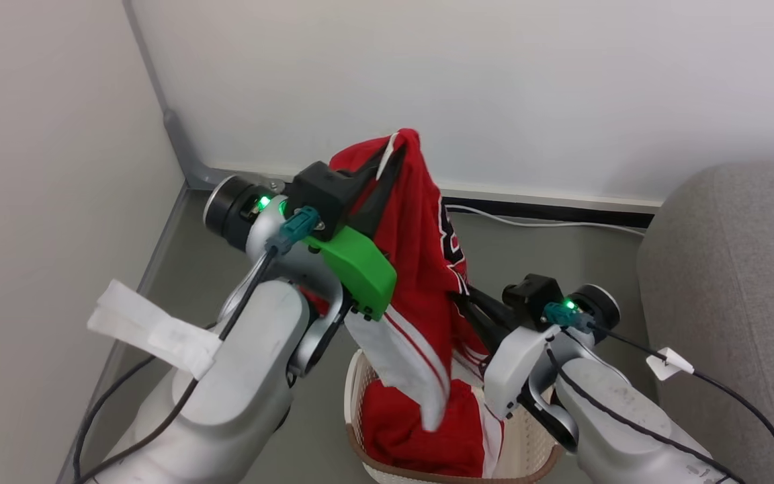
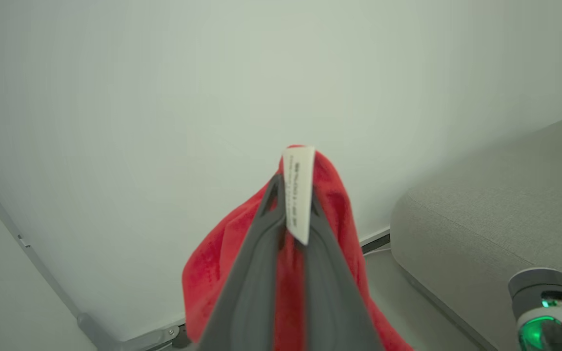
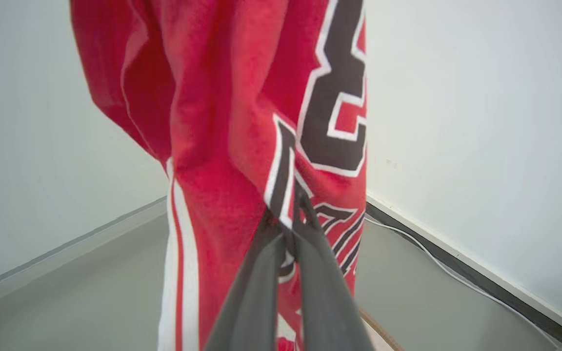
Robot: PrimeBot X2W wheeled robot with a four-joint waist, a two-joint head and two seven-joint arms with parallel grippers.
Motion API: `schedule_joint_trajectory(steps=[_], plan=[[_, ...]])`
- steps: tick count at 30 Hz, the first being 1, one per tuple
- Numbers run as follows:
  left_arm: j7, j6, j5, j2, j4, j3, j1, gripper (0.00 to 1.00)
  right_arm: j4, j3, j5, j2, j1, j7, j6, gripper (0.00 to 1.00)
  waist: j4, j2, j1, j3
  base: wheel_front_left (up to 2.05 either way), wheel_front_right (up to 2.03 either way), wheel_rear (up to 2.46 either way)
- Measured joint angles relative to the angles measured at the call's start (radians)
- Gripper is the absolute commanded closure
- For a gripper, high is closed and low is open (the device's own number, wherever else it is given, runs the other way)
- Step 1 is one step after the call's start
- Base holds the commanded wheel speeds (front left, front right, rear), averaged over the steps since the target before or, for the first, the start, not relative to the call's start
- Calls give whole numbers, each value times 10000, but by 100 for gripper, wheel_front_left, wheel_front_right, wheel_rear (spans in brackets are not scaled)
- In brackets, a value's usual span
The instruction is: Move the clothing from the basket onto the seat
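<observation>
Clothing (image 1: 420, 222) over basket (image 1: 353, 396) | left hand (image 1: 390, 151), right hand (image 1: 461, 294) grasping it | grey floor (image 1: 562, 255), white wall (image 1: 494, 87)

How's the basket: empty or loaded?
Loaded: red clothing lies inside the basket, and the lifted garment hangs its lower end into it.

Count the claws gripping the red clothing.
2. The left claw pinches the clothing at its top, by the white label; the right claw pinches it lower, at the black lettering.
</observation>
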Motion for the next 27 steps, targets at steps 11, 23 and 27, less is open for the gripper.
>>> schedule_joint_trajectory(steps=[11,23,27], plan=[[-366,253,-211,454,539,387,1180,0,-755,-1287,330,-88,-13,-15,-221,100,-891,0,0,73,0,0,0],[-1147,226,-311,525,556,194,2160,0,-2132,-2625,374,-1373,-29,-29,-846,100,-1973,0,0,99,0,0,0],[-1294,134,-336,502,483,42,2406,0,-2487,-2949,322,-1827,104,-29,-1076,100,-2381,0,0,80,0,0,0]])
